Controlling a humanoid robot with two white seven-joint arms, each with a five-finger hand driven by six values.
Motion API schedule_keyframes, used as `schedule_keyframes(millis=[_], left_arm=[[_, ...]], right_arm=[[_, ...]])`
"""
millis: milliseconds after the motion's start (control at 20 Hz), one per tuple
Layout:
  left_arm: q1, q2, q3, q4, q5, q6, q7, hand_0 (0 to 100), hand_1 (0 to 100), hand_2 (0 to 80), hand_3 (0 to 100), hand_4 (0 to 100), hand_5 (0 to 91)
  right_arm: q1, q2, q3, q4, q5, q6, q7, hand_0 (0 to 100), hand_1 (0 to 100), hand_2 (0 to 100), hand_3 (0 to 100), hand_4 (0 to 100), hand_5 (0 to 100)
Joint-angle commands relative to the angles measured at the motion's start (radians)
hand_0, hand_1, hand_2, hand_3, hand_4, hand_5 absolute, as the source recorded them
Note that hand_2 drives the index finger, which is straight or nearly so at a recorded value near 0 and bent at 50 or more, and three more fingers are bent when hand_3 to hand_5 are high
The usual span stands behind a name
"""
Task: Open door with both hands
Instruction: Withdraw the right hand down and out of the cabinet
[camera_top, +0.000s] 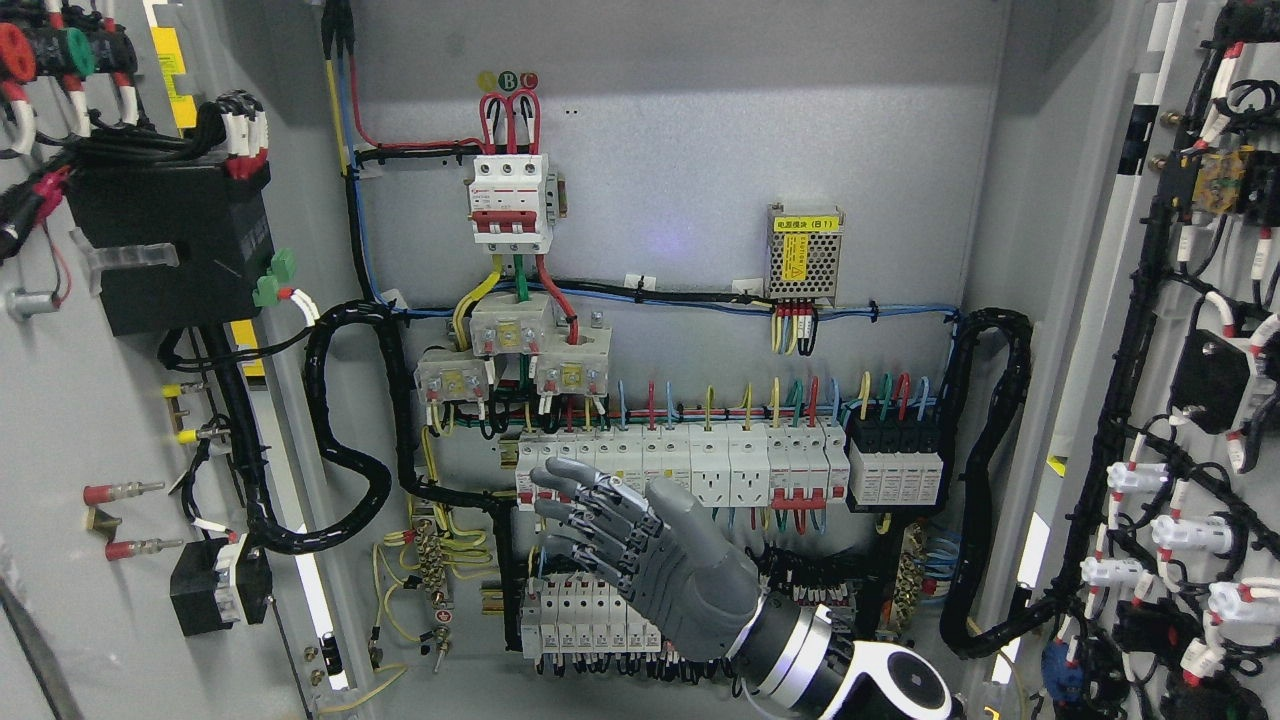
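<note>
Grey electrical cabinet interior (700, 150) filled the view, both doors swung wide: left door (90, 420) and right door (1180, 400), each carrying wired components on its inner face. Red three-pole breaker (511, 203) sat upper centre; row of white breakers (700, 468) ran below. Right hand (610, 540) hovered before that row, fingers (575, 510) loosely extended, holding nothing.

both doors (80, 400) stand swung wide, so the cabinet's (1000, 200) front is clear to reach in. bare back panel (700, 130) fills the upper middle — free room. lower down, breaker rows (700, 470) and black cable looms (340, 440) crowd the panel, with the right hand (640, 560) spread before them.
</note>
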Motion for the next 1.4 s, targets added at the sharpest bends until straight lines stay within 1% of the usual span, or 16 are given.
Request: schedule_keyframes(millis=[0, 200, 251, 451, 551, 652, 752, 1002, 1103, 1153, 1253, 1353], left_arm=[[0.0, 0.002, 0.0, 0.0, -0.001, 0.0, -0.003, 32, 19, 0.0, 0, 0, 0.0], [0.0, -0.001, 0.0, 0.0, -0.001, 0.0, -0.003, 32, 19, 0.0, 0, 0, 0.0], [0.0, -0.001, 0.0, 0.0, -0.001, 0.0, -0.003, 32, 19, 0.0, 0, 0, 0.0], [0.0, -0.001, 0.0, 0.0, -0.001, 0.0, -0.004, 32, 19, 0.0, 0, 0, 0.0], [0.0, -0.001, 0.0, 0.0, -0.001, 0.0, -0.004, 32, 19, 0.0, 0, 0, 0.0], [0.0, -0.002, 0.0, 0.0, -0.001, 0.0, -0.003, 32, 19, 0.0, 0, 0, 0.0], [0.0, -0.004, 0.0, 0.0, -0.001, 0.0, -0.003, 32, 19, 0.0, 0, 0, 0.0], [0.0, -0.005, 0.0, 0.0, -0.001, 0.0, -0.004, 32, 19, 0.0, 0, 0, 0.0], [-0.002, -0.005, -0.002, 0.0, -0.003, 0.0, -0.003, 32, 19, 0.0, 0, 0, 0.0], [-0.003, -0.005, -0.002, 0.0, -0.003, 0.0, -0.003, 32, 19, 0.0, 0, 0, 0.0], [-0.003, -0.005, 0.0, 0.0, -0.003, 0.0, -0.003, 32, 19, 0.0, 0, 0, 0.0], [-0.005, -0.004, 0.0, 0.0, -0.003, 0.0, -0.003, 32, 19, 0.0, 0, 0, 0.0]], right_arm=[[0.029, -0.012, 0.194, -0.107, -0.002, 0.003, -0.004, 21, 11, 0, 0, 0, 0], [0.032, -0.001, 0.273, -0.113, 0.007, 0.006, -0.005, 21, 11, 0, 0, 0, 0], [0.032, 0.001, 0.28, -0.113, 0.009, 0.006, -0.005, 21, 11, 0, 0, 0, 0], [0.032, 0.03, 0.313, -0.106, 0.013, 0.008, -0.005, 21, 11, 0, 0, 0, 0], [0.032, 0.047, 0.325, -0.1, 0.019, 0.009, -0.005, 21, 11, 0, 0, 0, 0], [0.032, 0.057, 0.334, -0.097, 0.064, 0.009, -0.005, 21, 11, 0, 0, 0, 0], [0.032, 0.079, 0.337, -0.081, 0.11, 0.009, -0.005, 21, 11, 0, 0, 0, 0], [0.032, 0.132, 0.354, -0.064, 0.121, 0.009, -0.005, 21, 11, 0, 0, 0, 0], [0.032, 0.14, 0.369, -0.057, 0.122, 0.009, -0.005, 21, 11, 0, 0, 0, 0], [0.032, 0.142, 0.369, -0.054, 0.122, 0.009, -0.005, 21, 11, 0, 0, 0, 0], [0.03, 0.16, 0.369, -0.051, 0.122, 0.009, -0.005, 21, 11, 0, 0, 0, 0], [0.027, 0.165, 0.368, -0.031, 0.122, 0.009, -0.005, 21, 11, 0, 0, 0, 0]])
